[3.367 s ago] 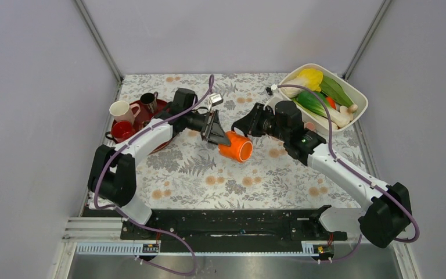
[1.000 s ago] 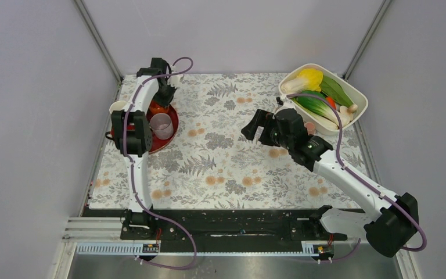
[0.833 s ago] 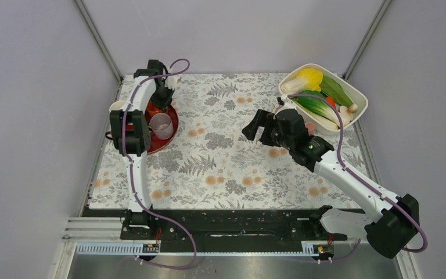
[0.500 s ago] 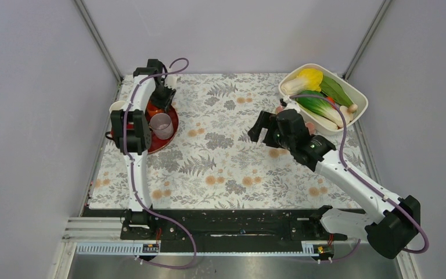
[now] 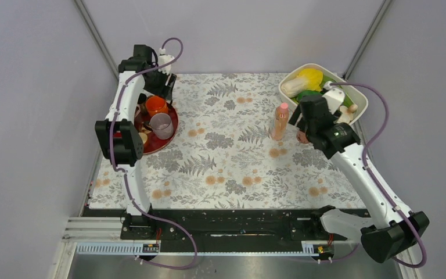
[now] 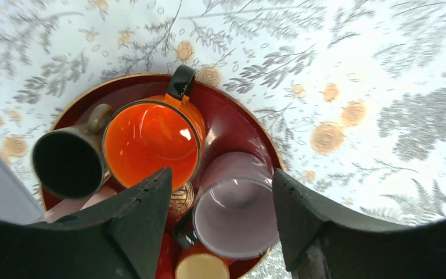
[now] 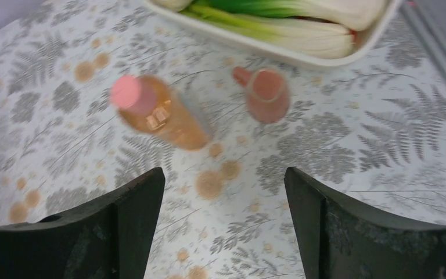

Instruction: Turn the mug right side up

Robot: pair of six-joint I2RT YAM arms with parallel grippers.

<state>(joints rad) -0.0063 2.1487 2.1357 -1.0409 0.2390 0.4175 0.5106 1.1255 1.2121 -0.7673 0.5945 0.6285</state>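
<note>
Although the pink-capped bottle [image 7: 157,113] carries pale marks on its shoulder, motion blur leaves them unreadable, and the round gold emblem [image 6: 180,196] on the floor of the red tray [image 6: 232,125] is too small to make out. The mug [image 7: 266,94] stands on the floral tabletop [image 7: 348,151], just in front of the white basin [image 7: 293,54] of greens and beside the bottle, apart from both. Its handle sticks out on the bottle's side, and the face turned up looks like a flat base with a rim, though blur keeps that uncertain. It lies ahead of the right claw [image 7: 223,174], beyond the fingertips and nearer the finger on the view's right, touching neither. That claw is spread wide with nothing between its fingers. From the top camera the right arm covers most of the mug, leaving only a pinkish sliver. Across the tabletop, the left claw [image 6: 220,180] hangs over the tray, its fingers parted and empty, above an orange mug [image 6: 151,142], a dark cup [image 6: 67,165] and a greyish-mauve mug [image 6: 235,212], all showing their open mouths. One finger cuts off a pale pink shape at the tray's edge, and a small cream-coloured cup [image 6: 200,268] is cropped by the frame's lower border.
</note>
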